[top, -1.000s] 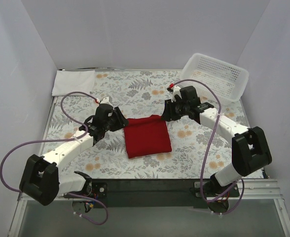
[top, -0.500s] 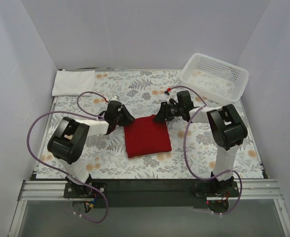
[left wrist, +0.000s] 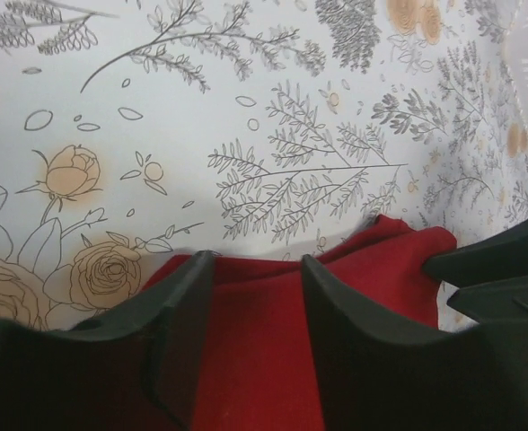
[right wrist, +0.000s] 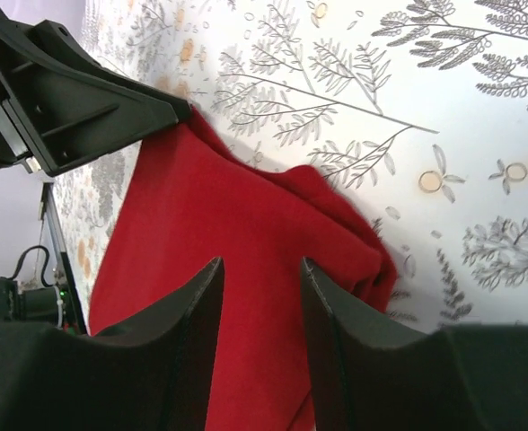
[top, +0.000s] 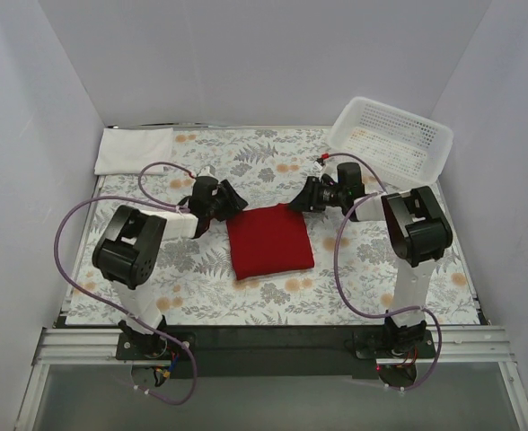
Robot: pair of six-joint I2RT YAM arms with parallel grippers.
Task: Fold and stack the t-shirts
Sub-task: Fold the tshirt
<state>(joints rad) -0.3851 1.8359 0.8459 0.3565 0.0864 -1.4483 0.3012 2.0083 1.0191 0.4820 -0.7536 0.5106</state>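
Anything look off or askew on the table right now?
Minor: the folded red t-shirt lies slightly rotated, and its far right corner is bunched rather than flat. The white basket sits skewed in the corner.

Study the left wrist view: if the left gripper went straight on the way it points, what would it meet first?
Probably the red t-shirt: its far edge lies between the tips of the left gripper, with floral tablecloth beyond. Height above the shirt is unclear.

left fingers (left wrist: 181, 346), right fingers (right wrist: 185, 346) apart
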